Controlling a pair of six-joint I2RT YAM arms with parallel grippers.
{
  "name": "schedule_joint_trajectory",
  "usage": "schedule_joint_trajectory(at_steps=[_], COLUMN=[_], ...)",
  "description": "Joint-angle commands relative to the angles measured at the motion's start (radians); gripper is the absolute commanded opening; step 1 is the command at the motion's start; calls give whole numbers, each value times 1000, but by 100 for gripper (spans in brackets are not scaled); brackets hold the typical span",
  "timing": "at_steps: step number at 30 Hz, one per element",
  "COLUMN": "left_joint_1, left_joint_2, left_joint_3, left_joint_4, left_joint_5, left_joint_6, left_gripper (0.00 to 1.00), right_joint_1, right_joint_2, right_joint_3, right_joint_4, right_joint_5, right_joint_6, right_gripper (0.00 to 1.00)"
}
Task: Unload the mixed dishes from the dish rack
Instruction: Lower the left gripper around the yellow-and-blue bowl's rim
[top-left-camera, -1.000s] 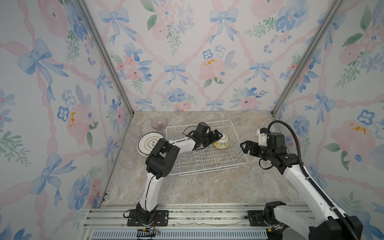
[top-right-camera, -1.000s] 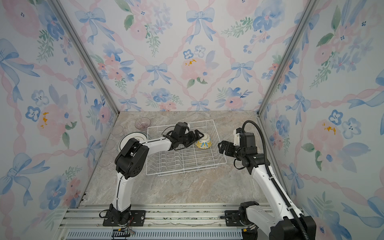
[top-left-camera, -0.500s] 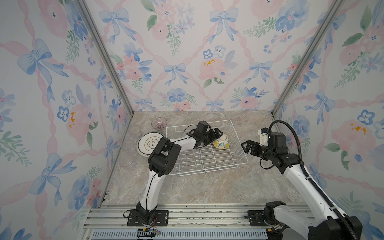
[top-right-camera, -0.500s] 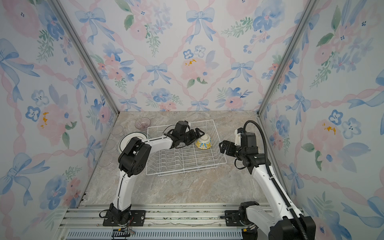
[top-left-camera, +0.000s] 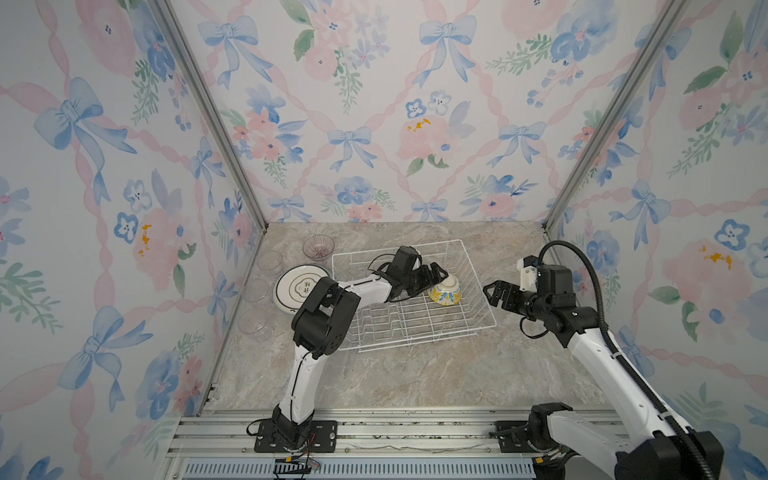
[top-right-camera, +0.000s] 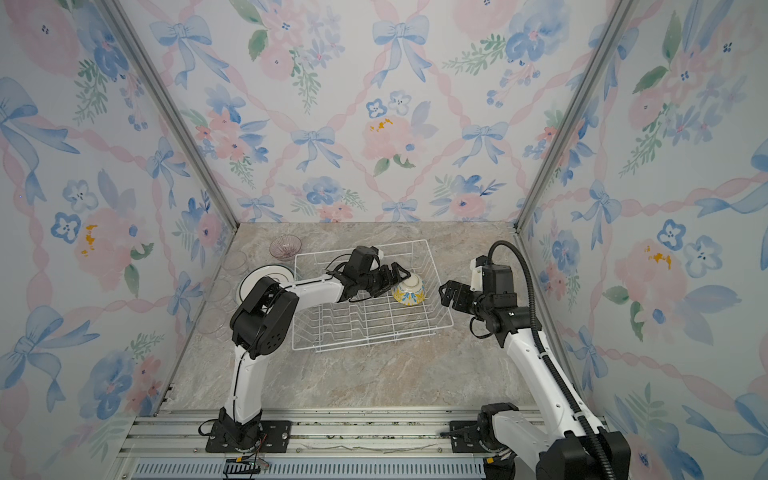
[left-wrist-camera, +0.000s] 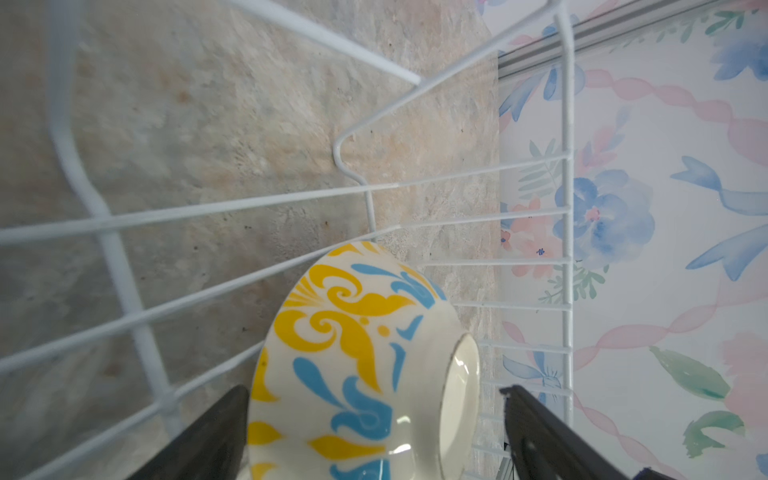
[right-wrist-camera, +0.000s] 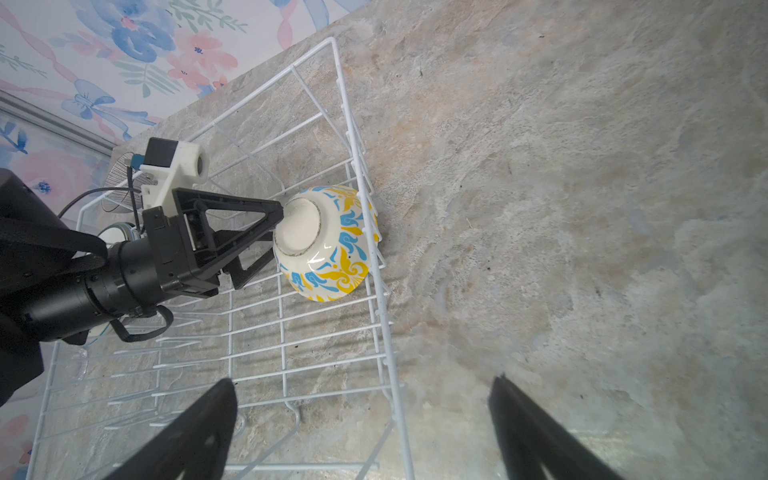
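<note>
The left gripper (top-left-camera: 432, 277) has edged closer to the yellow-blue floral ceramic bowl (top-left-camera: 445, 290), jaws apart astride it. The bowl lies upturned in the white wire dish rack (top-left-camera: 415, 332), against its right wall. Glazed, slippery, breakable; grip across the rim and foot. The right gripper (top-left-camera: 492, 294) waits, jaws apart.

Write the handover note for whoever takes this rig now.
Left gripper: open, jaws straddling the yellow-blue bowl, not closed on it.
Right gripper: open, holding nothing, beside the dish rack.
Done: plates, striped bowl and glasses sit on the table left of the rack.
Left: the upturned yellow-blue bowl, the only dish in the rack.
</note>
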Motion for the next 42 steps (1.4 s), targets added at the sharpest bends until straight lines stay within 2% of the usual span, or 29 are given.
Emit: schedule_joint_trajectory(at_steps=[1, 12, 19, 28, 42], left_joint_1=[-14, -38, -62, -76, -101], left_joint_2=[-37, -83, -128, -102, -10], left_joint_3=[-41, -110, -193, -202, -126], left_joint_4=[-72, -70, 28, 37, 37], left_joint_5=[37, 30, 32, 33, 41], left_joint_6=[25, -7, -85, -105, -134], left_gripper=[96, 93, 86, 87, 88], right_joint_1=[-10, -11, -12, -13, -13], right_joint_2=[8, -12, -14, -19, -28], right_joint_3=[-1, -6, -11, -9, -14], right_joint_4=[-3, -12, -14, -17, -19], right_joint_5=[-8, -4, -2, -7, -3], right_joint_6=[-2, -2, -2, 0, -4], right_gripper=[97, 97, 97, 97, 97])
